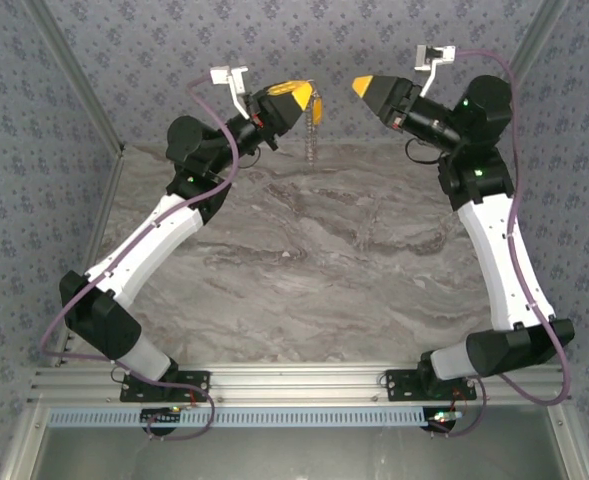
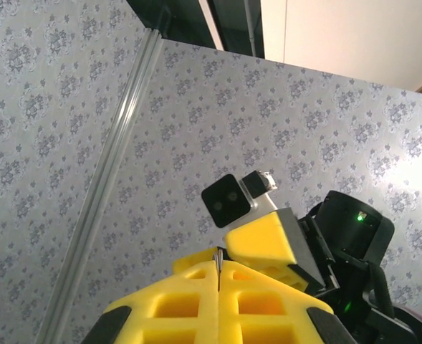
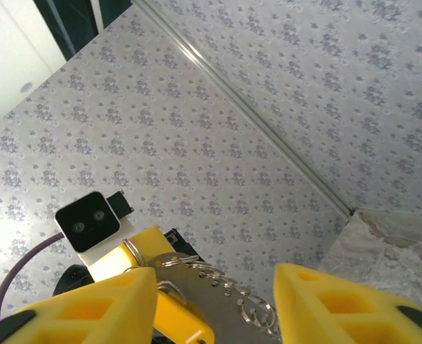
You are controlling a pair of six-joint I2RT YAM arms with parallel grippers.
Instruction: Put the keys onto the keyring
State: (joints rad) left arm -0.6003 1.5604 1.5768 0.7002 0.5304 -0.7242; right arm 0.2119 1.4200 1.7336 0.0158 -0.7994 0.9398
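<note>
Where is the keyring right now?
In the top view, the keyring hangs from the shut left tool, near the back wall, dangling between that tool and the right tool.

Two arms stand on one marble table [image 1: 304,260] — the left arm [image 1: 154,240] and the right arm [image 1: 489,250] — with two grippers, the left gripper [image 1: 304,97] and the right gripper [image 1: 359,88]. One keyring [image 1: 315,130] is in sight, its small silvery chain links several but too tangled to count.
</note>
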